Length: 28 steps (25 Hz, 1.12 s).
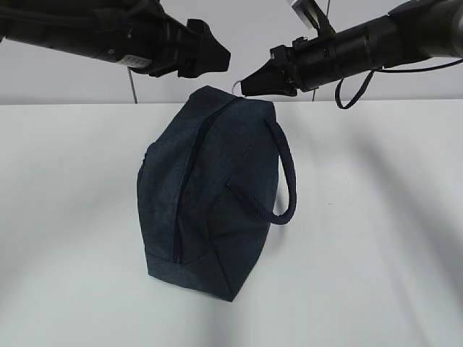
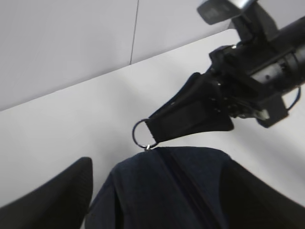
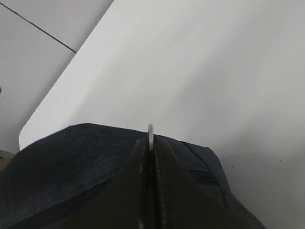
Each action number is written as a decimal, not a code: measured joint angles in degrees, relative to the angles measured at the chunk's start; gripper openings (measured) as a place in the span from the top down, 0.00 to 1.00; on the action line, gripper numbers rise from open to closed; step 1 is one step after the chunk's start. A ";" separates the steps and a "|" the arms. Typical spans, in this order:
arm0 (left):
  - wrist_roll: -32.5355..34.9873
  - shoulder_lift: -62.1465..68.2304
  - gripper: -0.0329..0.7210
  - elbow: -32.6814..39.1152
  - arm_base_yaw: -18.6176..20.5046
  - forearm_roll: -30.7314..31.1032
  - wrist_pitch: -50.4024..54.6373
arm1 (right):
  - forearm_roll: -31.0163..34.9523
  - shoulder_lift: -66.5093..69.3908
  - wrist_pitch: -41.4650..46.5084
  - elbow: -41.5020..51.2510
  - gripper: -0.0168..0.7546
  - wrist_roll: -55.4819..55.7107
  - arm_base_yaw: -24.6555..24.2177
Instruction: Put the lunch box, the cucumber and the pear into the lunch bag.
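The dark navy lunch bag (image 1: 210,195) stands on end on the white table, its zipper closed along the front. My right gripper (image 1: 249,83) is shut on the silver ring pull (image 1: 236,85) at the bag's top; the ring (image 3: 150,131) pokes out between its closed fingertips (image 3: 143,157), with the bag (image 3: 71,152) below them. My left gripper (image 1: 217,61) is open just above the bag's top left. In the left wrist view its fingers (image 2: 47,200) straddle the bag (image 2: 167,191), and the ring (image 2: 140,133) shows in the right gripper (image 2: 157,129). The lunch box, cucumber and pear are out of view.
The bag's looped strap handle (image 1: 288,181) hangs off its right side. The white table (image 1: 376,238) spreads around the bag, with a grey wall behind its far edge. A black cable loop (image 1: 354,90) hangs under the right arm.
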 joint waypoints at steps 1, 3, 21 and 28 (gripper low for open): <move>0.00 0.98 0.31 -1.05 0.85 0.53 0.88 | 0.00 0.00 0.00 0.00 0.98 0.00 0.00; 0.00 2.57 0.31 -3.05 2.39 1.10 3.09 | 0.00 0.00 0.00 0.00 0.98 -0.37 0.00; -17.38 16.44 0.37 -26.46 4.65 21.95 27.16 | 0.40 0.06 0.00 -0.34 0.98 -0.99 0.00; -21.58 21.00 0.38 -32.19 4.65 24.92 32.74 | 0.40 0.06 0.00 -0.34 0.98 -0.99 0.00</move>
